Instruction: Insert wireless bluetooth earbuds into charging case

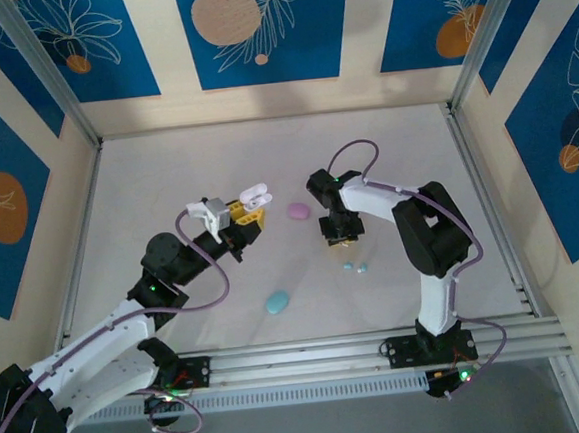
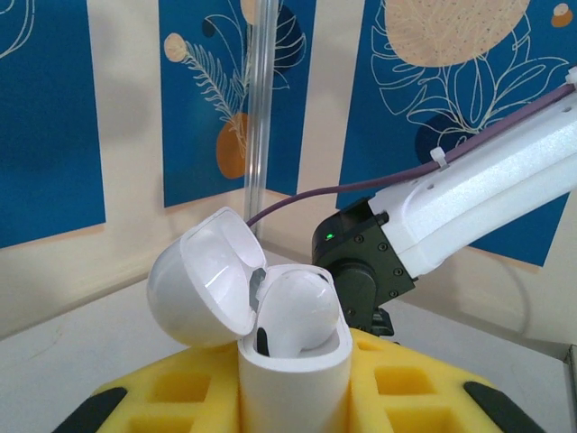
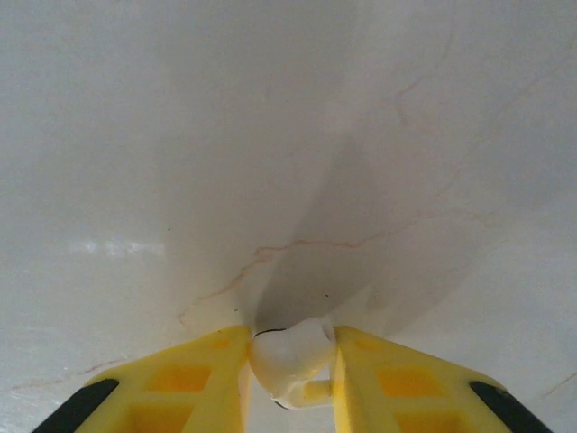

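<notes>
- White earbud [image 3: 293, 354]: we see it pinched between the narrow-set fingers of the right gripper [image 3: 290, 336], close to the worktop [image 3: 180, 135].
- White case [image 2: 293, 370]: lid open, one bud [image 2: 297, 307] seated, clamped upright in the left gripper [image 1: 245, 216].
- Risk, as we judge it: the glossy bud twists in the pinch and meets its socket misaligned.
- Arms: the right one folds downward; the left reaches toward centre, presenting the case.

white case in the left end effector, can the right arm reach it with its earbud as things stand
Probably yes: the white case is held with its lid open; only a small pink case on the table lies between it and the right end effector.
</notes>
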Motion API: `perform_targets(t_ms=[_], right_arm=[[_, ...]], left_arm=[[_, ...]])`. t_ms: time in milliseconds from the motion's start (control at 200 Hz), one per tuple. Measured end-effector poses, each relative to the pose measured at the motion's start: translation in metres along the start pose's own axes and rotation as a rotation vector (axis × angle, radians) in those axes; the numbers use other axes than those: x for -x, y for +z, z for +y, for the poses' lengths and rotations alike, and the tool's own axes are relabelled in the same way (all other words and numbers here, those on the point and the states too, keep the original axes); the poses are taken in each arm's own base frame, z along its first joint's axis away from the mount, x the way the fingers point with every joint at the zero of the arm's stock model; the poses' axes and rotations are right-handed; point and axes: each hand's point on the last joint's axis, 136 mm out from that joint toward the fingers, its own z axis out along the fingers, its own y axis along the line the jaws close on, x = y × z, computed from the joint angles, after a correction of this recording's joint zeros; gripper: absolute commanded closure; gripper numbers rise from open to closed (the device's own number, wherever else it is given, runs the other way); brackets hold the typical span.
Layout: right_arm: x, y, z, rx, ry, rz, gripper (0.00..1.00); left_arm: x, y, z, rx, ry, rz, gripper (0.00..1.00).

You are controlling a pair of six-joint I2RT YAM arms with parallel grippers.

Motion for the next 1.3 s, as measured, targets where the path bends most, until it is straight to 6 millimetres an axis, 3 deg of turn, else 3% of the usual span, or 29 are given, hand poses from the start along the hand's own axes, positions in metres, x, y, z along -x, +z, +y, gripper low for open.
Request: perform_targets(t_ms=[385, 580, 1120, 1301], right_arm=[[-0.021, -0.003, 0.039, 0.029, -0.082, 0.019, 0.63], [-0.029, -0.008, 0.058, 0.055, -0.111, 0.021, 0.7], [-0.033, -0.018, 0.071, 0.123, -0.105, 0.017, 0.73], [-0.035, -0.026, 0.082, 0.356, -0.051, 0.033, 0.71]], left_arm=[[0.002, -0.001, 0.001, 0.006, 0.001, -0.006, 0.74], [0.002, -0.001, 0.001, 0.006, 0.001, -0.006, 0.74], [0.001, -0.002, 0.001, 0.009, 0.001, -0.006, 0.74], [0.001, -0.002, 0.001, 0.009, 0.001, -0.006, 0.74]])
